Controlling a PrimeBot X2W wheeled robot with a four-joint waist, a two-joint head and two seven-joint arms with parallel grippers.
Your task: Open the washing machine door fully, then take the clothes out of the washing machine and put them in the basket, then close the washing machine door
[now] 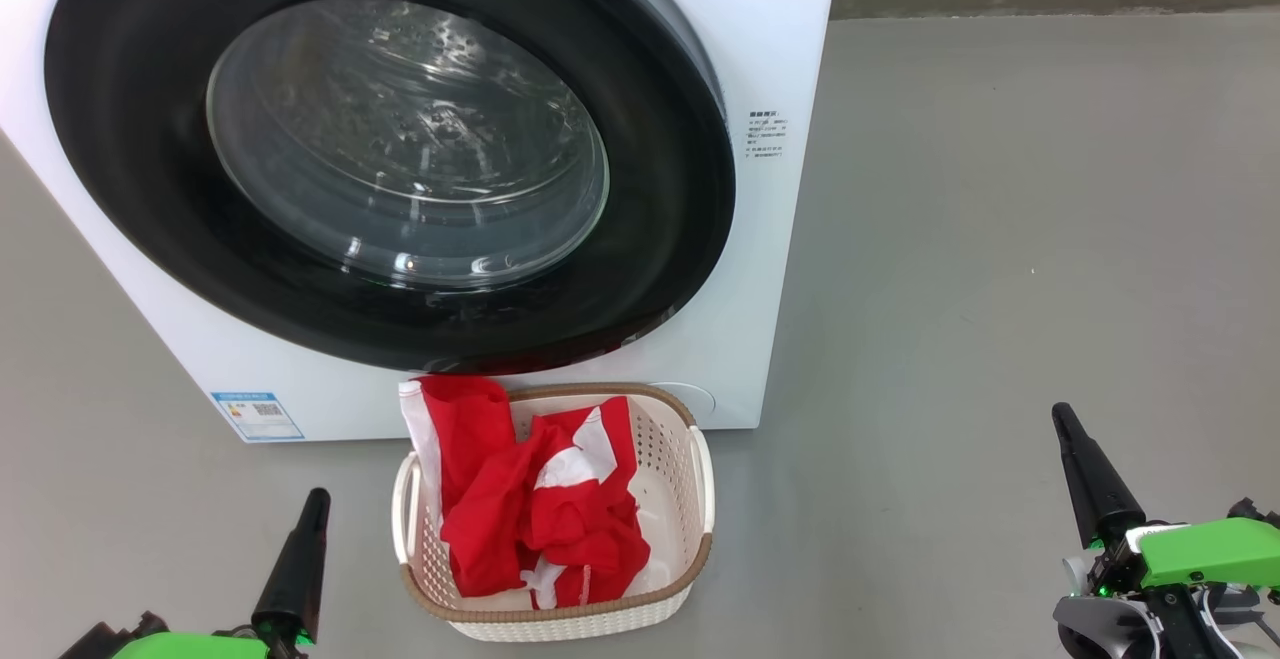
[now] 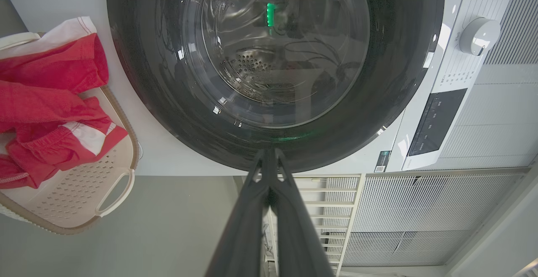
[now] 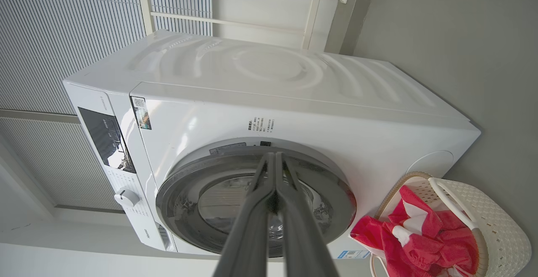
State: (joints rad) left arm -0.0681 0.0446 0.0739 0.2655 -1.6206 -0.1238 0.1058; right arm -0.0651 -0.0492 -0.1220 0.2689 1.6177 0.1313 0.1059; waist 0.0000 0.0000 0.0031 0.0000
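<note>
1. You're looking at the washer (image 1: 785, 239), a big white box standing on the grey floor (image 1: 1000, 239) and taking up the upper left of the head view.
2. Its door (image 1: 120, 159) sits flat against the front, so it's shut. It has a wide black rim, and through the glass bowl in the middle you can see the steel drum.
3. The basket (image 1: 668, 499) stands on the floor just in front of the washer, below the door's lower edge, with its brown rim up and a white handle on each side.
4. The clothes (image 1: 520, 519) are in the basket, a red heap with white patches. One piece is draped up over the far left rim, on the washer side.
5. Your right pincer (image 1: 1060, 411) is low on the right, well apart from the basket. The fingers are pressed together with nothing between them, and in its wrist view they point at the door.
6. Your left pincer (image 1: 318, 495) is low on the left, near the basket's left handle but not touching it. It's also pressed together and empty, and its wrist view looks up at the door glass.
7. A small blue label (image 1: 257, 415) sits on the washer's lower left front.
</note>
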